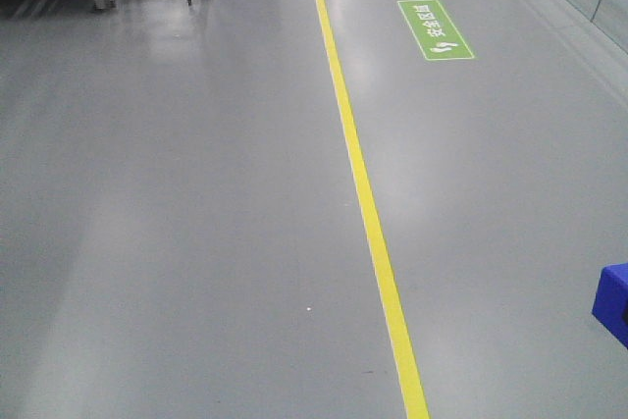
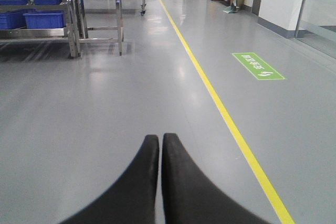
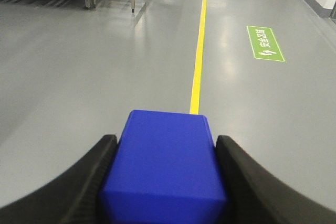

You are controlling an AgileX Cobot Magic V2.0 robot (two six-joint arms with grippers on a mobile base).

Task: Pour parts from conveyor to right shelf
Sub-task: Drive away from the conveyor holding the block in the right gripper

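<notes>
Down low, the right gripper (image 3: 165, 140) has the blue block (image 3: 165, 169) between its jaws. They stand wide apart and press on the block's two sides. The block's long axis runs straight out along the fingers (image 3: 79, 182), and its far end points at the yellow line (image 3: 197, 72) on the floor (image 3: 79, 77). From the front view only a blue corner (image 1: 614, 303) pokes in, well right of the line.

Now the left gripper (image 2: 160, 139): jaws pressed together at the tips, just a thin slit between them, nothing in them. It points along the floor just left of the line.

Further out, a green floor sign (image 2: 258, 65) lies right of the line. Far back, left of the line, stands a steel rack (image 2: 68, 19) with blue bins (image 2: 44, 19) on its levels, and more racks stand behind it.
</notes>
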